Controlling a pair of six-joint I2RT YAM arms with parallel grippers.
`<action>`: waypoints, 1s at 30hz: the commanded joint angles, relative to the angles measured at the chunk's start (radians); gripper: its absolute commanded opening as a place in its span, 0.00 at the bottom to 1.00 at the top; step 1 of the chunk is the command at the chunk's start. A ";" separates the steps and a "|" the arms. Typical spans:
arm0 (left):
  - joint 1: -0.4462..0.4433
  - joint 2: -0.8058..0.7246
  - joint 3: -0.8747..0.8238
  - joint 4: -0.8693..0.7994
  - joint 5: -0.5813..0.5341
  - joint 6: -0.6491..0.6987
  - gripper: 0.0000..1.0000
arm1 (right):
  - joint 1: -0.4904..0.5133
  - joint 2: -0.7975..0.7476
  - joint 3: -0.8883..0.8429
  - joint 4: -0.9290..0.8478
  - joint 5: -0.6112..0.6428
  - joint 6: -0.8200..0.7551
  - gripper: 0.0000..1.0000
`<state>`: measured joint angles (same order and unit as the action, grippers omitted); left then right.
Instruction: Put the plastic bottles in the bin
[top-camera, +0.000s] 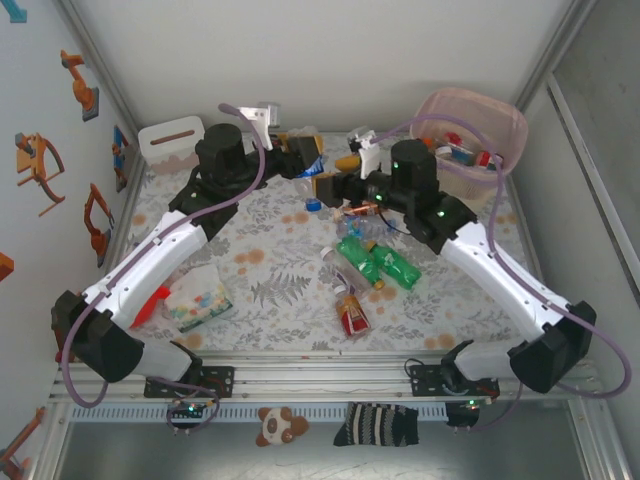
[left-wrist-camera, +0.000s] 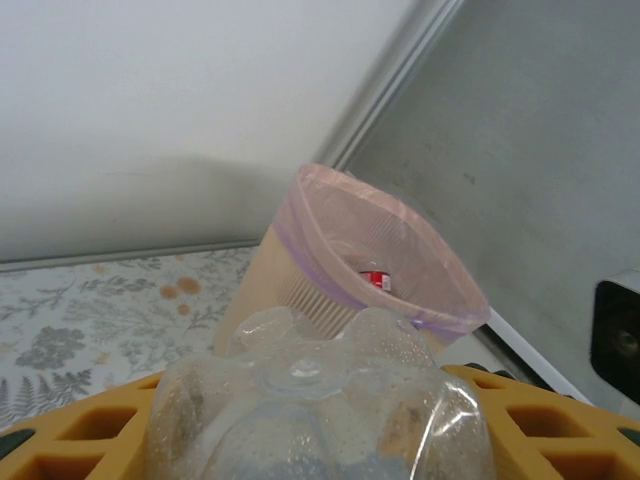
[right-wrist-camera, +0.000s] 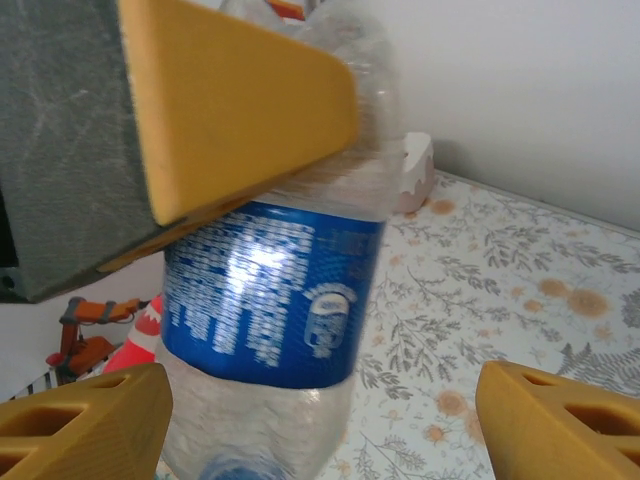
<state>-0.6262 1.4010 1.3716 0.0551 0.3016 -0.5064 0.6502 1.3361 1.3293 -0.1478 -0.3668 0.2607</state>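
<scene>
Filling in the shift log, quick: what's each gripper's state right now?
Left gripper: closed on the blue-labelled bottle.
Right gripper: open, fingers spread wide near that bottle, not gripping it.

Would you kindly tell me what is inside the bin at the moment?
Inside the bin, a few bottles show, with red and blue bits. How many lie deeper cannot be told: the liner and wall cover the bottom.
</scene>
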 joint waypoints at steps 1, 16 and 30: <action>-0.002 -0.027 0.001 -0.004 -0.009 0.009 0.51 | 0.035 0.032 0.061 0.025 0.057 -0.033 0.79; -0.002 -0.032 0.003 -0.006 -0.027 0.009 0.51 | 0.069 0.130 0.121 0.017 0.059 -0.021 0.76; -0.001 -0.057 -0.011 0.001 -0.044 0.004 0.57 | 0.071 0.128 0.134 0.007 0.074 0.011 0.60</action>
<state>-0.6258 1.3903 1.3712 0.0372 0.2512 -0.5072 0.7235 1.4647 1.4322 -0.1520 -0.3241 0.2577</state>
